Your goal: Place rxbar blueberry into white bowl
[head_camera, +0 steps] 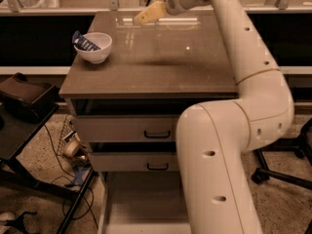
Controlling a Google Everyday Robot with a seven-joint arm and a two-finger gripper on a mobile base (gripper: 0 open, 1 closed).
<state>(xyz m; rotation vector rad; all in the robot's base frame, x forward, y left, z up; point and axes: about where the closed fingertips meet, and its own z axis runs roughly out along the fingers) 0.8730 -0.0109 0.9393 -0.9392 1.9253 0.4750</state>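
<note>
The white bowl [95,47] stands on the left part of the brown table [161,57]. The rxbar blueberry [85,42], in a dark blue wrapper, lies in the bowl and sticks out over its left rim. My gripper [144,15] is up over the far middle of the table, to the right of the bowl and well clear of it. It holds nothing.
The table has two drawers [156,130] under its top. A dark cart [24,101] stands at the left, with cables and tape rolls [73,150] on the floor. A chair base [287,169] is at the right. A shelf rail runs behind the table.
</note>
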